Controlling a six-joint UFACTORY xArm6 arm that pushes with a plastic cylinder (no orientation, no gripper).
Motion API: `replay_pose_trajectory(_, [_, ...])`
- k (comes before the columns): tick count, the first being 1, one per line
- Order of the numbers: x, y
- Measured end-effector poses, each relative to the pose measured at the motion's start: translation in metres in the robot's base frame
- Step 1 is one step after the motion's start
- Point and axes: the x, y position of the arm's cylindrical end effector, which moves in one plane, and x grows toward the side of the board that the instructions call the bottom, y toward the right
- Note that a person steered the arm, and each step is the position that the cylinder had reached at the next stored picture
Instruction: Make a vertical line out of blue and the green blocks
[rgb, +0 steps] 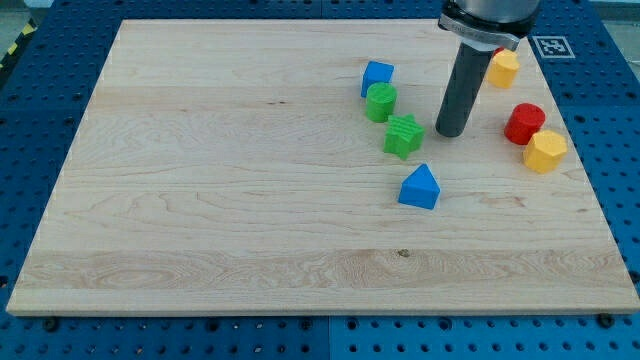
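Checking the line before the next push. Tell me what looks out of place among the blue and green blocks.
The blue triangle sits farthest toward the view's right, off the run formed by the blue block, green cylinder and green star, which itself slants rightward going down. My tip stands right of the star. Nothing looks damaged.

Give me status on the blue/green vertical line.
Mostly done: blue cube, green cylinder, green star and blue triangular block already form a rough top-to-bottom column, slanting toward the view's right. In hand: my tip sits just right of the star. Left: straighten the slant and close the gap above the triangular block.
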Motion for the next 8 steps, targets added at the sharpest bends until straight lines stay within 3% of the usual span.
replay_pose_trajectory(3, [0.012, -0.045])
replay_pose_trajectory(5, [0.016, -0.020])
replay_pose_trajectory(8, [0.098, 0.000])
